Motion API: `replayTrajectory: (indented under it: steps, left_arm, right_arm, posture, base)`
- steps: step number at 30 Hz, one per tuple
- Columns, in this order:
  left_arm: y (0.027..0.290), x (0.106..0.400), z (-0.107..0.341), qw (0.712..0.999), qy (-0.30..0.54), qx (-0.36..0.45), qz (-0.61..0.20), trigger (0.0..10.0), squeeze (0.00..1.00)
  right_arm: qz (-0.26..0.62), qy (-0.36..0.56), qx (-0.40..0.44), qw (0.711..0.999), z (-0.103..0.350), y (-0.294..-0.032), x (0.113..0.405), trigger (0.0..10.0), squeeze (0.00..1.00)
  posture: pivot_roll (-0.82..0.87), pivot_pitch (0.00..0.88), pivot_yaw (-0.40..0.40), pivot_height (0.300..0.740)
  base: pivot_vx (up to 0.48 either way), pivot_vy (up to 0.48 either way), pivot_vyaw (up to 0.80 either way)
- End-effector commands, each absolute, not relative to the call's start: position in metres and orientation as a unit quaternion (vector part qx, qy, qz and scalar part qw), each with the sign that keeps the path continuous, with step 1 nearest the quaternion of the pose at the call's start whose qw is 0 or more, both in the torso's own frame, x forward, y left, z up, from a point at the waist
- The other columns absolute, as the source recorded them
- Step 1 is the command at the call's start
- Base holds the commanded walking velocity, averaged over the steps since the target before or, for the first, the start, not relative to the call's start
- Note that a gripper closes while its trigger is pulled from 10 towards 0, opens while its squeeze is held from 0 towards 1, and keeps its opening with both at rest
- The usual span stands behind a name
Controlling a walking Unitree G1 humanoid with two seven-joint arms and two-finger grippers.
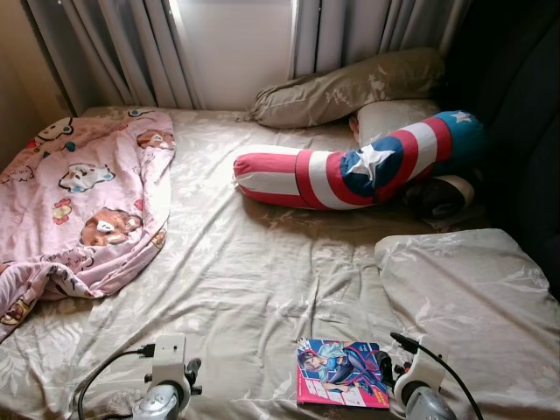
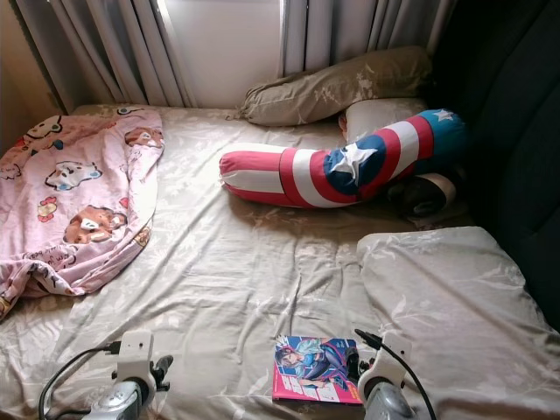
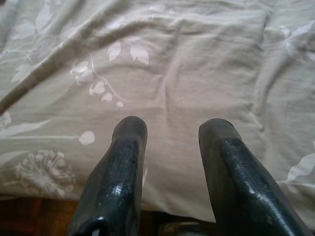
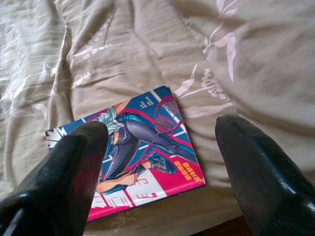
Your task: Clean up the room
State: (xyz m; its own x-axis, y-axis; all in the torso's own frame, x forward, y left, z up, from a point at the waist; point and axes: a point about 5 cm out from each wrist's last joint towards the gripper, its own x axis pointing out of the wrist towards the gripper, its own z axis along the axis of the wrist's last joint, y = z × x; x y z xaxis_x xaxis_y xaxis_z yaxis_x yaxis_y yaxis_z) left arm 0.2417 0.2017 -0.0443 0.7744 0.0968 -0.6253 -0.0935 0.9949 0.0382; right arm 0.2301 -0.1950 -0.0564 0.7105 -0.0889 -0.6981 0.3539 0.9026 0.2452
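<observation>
Right tool (image 4: 162, 147) spread wide above book (image 4: 133, 157) on bed (image 1: 262, 262).

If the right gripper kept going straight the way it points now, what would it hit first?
Most likely the comic book lying flat on the bedsheet; the open right gripper points down at it, though depth is uncertain.

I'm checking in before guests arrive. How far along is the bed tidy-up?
Nothing looks done yet. In hand: the right gripper is open, fingers poised over the comic book at the bed's near edge, not gripping it. Left: that book, the crumpled pink blanket, and the striped bolster lying askew. The left gripper hovers open over bare sheet.
</observation>
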Motion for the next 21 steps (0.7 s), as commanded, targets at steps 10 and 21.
replayTrajectory:
  steps: [10, 21]
  left_arm:
    - [0.1987, 0.2452, -0.0445, 0.934, 0.350, -0.011, 0.064, 10.0, 0.00]
    - [0.1957, 0.2390, -0.0502, 0.927, 0.371, -0.008, 0.058, 10.0, 0.00]
  right_arm:
    - [-0.122, 0.382, 0.159, 0.902, -0.0576, -0.2023, 0.2280, 10.0, 0.00]
    - [-0.115, 0.390, 0.134, 0.904, -0.0561, -0.2062, 0.2295, 10.0, 0.00]
  posture:
    - [0.04, 0.000, -0.027, 0.740]
    - [0.05, 0.000, -0.036, 0.740]
  base:
    - [0.000, 0.000, 0.00]
    - [0.000, 0.000, 0.00]
